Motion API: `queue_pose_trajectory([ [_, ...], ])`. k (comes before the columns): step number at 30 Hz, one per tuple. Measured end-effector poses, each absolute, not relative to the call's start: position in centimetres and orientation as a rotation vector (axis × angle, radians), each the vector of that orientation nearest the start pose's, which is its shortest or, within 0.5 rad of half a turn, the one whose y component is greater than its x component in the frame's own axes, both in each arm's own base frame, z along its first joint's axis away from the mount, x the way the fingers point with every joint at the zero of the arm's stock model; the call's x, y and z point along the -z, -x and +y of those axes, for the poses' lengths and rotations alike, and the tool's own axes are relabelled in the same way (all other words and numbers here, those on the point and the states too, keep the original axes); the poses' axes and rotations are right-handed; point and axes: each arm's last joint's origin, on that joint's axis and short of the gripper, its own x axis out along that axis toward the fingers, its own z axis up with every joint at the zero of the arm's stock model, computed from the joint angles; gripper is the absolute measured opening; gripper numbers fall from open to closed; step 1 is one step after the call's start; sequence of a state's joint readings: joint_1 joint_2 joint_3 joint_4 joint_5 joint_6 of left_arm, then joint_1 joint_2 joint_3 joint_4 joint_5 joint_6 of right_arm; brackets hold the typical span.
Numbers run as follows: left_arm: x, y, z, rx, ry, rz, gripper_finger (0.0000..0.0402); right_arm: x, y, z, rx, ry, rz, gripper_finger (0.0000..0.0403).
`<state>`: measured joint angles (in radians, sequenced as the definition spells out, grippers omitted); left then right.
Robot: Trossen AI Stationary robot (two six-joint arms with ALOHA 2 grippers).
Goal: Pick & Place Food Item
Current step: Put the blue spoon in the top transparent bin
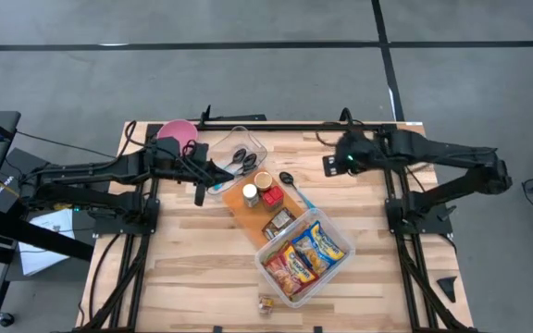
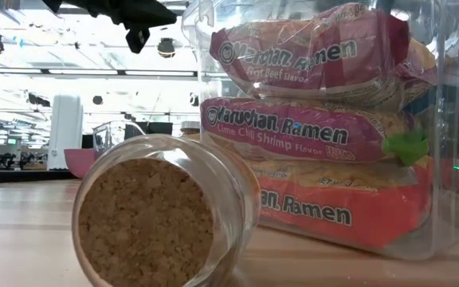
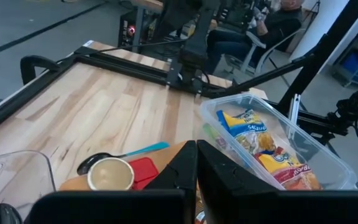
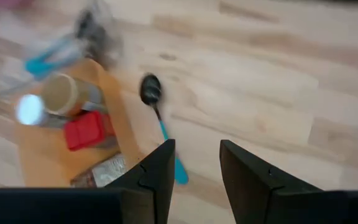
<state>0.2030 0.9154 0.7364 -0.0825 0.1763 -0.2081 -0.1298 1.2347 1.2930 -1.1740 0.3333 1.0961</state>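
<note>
Table (image 1: 192, 277): pale wood planks, filling the centre of the high view.
Clear bin (image 1: 305, 252), lower centre: holds the ramen packets (image 1: 306, 254).
Cutting board (image 1: 253, 215), centre, touching the bin: carries a white-lidded jar (image 1: 250, 193), a cork-lidded jar (image 1: 264, 179) and a red block (image 1: 272, 196).
Clear tray (image 1: 239, 153), upper centre, with spoons (image 1: 244, 159).
Pink bowl (image 1: 178, 133), upper left.
Blue-handled spoon (image 1: 294, 184), right of the board.
Small jar (image 1: 266, 303), bottom centre, lying on its side.
Left tool (image 1: 200, 191): fingers pressed together, empty, left of the board.
Right tool (image 1: 328, 165): fingers spread, empty, above the spoon.
</note>
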Motion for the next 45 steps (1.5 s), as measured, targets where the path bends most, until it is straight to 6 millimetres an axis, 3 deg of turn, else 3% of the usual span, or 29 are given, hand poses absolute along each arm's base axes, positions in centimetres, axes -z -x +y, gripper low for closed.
queue_pose_trajectory([
  [5,-30.3,-20.1,3.6,-0.057,0.269,0.253,0.0003,-31.4,-23.6,-6.6,0.976,-0.855,0.944,0.0123],
  [9,-30.3,-20.1,3.6,-0.062,0.310,0.252,0.0003,-28.8,-25.7,-9.0,0.874,-0.850,1.087,0.0123],
  [13,-30.3,-20.1,3.3,-0.051,0.340,0.254,0.0003,-26.8,-27.4,-11.0,0.772,-0.859,1.122,0.0123],
  [19,-30.3,-20.3,2.1,-0.015,0.337,0.263,0.0003,-24.4,-28.1,-13.1,0.678,-0.921,1.138,0.0123],
  [27,-30.2,-20.4,1.2,-0.055,0.318,0.265,0.0003,-20.2,-28.7,-12.8,0.538,-0.959,1.067,0.0123],
  [34,-30.2,-20.4,1.2,-0.064,0.341,0.263,0.0003,-19.1,-29.3,-12.1,0.489,-0.889,0.999,0.0123],
  [40,-30.3,-20.4,1.2,-0.069,0.379,0.261,0.0003,-17.4,-28.6,-11.8,0.525,-0.913,1.000,0.0123],
  [45,-30.3,-20.4,1.2,-0.070,0.388,0.261,0.0003,-17.3,-29.0,-11.4,0.505,-0.891,0.964,0.0123],
])
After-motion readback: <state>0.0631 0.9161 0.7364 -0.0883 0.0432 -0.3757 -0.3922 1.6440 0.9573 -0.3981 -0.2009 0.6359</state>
